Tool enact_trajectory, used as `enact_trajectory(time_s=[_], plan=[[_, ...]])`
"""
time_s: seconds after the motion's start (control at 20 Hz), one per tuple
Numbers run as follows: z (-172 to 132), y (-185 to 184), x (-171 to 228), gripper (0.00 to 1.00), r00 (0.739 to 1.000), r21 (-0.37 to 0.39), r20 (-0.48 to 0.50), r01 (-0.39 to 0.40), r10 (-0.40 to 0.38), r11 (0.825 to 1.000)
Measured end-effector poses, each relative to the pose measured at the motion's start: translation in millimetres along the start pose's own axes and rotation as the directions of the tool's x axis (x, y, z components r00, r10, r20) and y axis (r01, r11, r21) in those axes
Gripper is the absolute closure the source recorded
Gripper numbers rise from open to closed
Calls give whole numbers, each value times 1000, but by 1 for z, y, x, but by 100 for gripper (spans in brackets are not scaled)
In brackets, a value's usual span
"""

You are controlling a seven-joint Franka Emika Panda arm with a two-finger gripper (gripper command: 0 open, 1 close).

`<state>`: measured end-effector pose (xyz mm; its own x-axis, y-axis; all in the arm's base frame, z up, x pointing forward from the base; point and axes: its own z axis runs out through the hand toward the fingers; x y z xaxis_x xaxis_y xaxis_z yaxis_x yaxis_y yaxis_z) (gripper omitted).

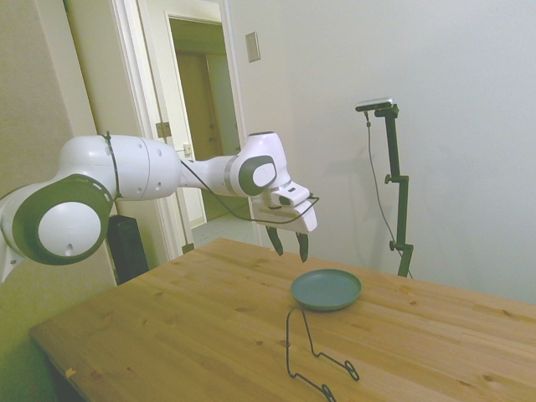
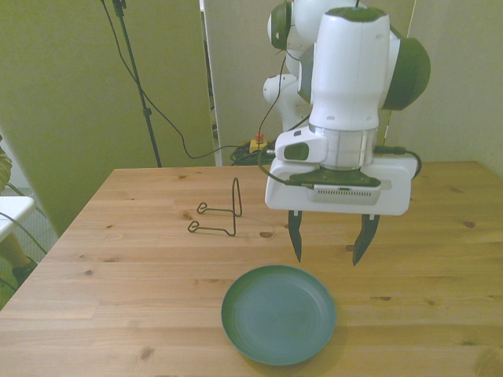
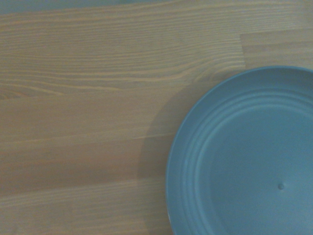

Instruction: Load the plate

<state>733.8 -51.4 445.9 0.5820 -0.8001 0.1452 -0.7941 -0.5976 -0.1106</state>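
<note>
Hovering open-fingered gripper (image 2: 328, 247) above table (image 2: 118, 259); plate (image 2: 279, 314) lies flat, wire stand (image 2: 222, 214) well apart.

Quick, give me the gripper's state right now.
Gripper: open and empty, fingers apart, held above the table just behind the teal plate, not touching it.

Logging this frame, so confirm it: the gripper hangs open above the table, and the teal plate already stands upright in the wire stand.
Not right. The plate lies flat on the table, apart from the empty wire stand, as the front view shows. The gripper does hang open above the table.
</note>
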Motion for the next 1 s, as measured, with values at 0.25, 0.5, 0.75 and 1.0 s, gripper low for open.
enact_trajectory(time_s=[0.25, 0.5, 0.75, 1.0], plan=[[21, 4, 0, 0, 1000, -14, 4, -2, 2, 1000], [39, 11, 5, 0, 1000, -23, -6, -10, 10, 1000], [49, 8, 2, 0, 1000, -30, -14, 2, -2, 1000], [54, -4, -11, 0, 999, -27, -20, 29, -30, 999]])
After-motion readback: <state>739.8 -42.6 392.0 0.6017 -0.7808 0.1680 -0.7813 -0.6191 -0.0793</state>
